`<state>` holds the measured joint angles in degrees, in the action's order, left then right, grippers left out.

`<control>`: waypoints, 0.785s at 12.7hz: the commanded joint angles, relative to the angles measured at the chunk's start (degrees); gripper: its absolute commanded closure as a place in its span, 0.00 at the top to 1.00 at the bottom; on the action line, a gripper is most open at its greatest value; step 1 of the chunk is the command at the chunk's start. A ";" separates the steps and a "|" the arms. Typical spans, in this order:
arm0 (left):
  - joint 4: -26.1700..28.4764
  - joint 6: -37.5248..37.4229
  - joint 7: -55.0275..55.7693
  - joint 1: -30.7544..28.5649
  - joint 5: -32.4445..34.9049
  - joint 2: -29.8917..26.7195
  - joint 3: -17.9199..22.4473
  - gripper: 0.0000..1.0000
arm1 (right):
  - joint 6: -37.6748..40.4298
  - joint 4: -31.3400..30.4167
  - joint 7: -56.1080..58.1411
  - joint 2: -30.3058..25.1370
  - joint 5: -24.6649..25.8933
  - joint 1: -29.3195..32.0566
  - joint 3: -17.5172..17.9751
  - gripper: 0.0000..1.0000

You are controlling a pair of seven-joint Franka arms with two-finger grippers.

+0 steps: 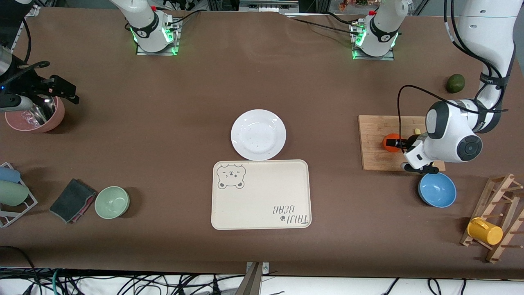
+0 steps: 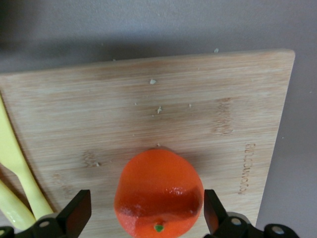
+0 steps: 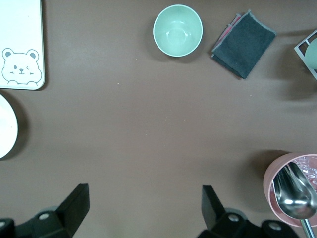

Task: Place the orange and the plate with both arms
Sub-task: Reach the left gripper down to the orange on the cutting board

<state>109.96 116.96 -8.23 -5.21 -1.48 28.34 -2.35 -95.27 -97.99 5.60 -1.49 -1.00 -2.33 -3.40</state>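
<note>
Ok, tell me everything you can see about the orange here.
The orange is small, round, slightly flattened, glossy orange-red, with a tiny green stem dot. It sits on the wooden cutting board toward the left arm's end of the table. The left gripper straddles it, open, fingers either side without clear contact. Yellow utensil handles lie nearby, apart.

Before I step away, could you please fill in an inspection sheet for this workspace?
Surface: brown table, bare patches look clean.
Job's things: orange lies on the cutting board; plate sits mid-table, touching the bear-print tray, farther from the front camera.
Clutter: blue bowl, green bowl, pink bowl with spoon, grey cloth, avocado, yellow mug on rack.
Grippers: left gripper open, fingers either side of the orange; right gripper open, waiting above bare table beside the pink bowl.
Cables: black cable loops above the board.
Surroundings: cable tangle below the table's near edge.
</note>
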 commanded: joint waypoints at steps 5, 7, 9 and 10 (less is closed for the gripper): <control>0.88 1.69 -0.03 -0.07 -2.65 1.45 -0.20 0.99 | 0.17 -0.53 0.64 -1.15 0.12 0.13 0.24 1.00; 0.87 2.04 -0.03 -0.07 -2.65 1.81 -0.20 0.97 | 0.17 -0.53 0.64 -1.15 0.12 0.13 0.24 1.00; 0.87 2.22 -0.03 0.02 -2.65 2.33 -0.20 0.88 | 0.26 -0.53 0.64 -1.15 0.12 0.13 0.24 1.00; 0.87 2.31 -0.03 0.02 -2.65 2.42 -0.20 0.79 | 0.43 -0.53 0.64 -1.06 0.12 0.13 0.24 1.00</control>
<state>110.59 118.38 -8.22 -5.20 -2.76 30.48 -2.42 -95.26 -97.99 5.60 -1.49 -1.00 -2.33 -3.40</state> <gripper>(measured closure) 0.106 0.000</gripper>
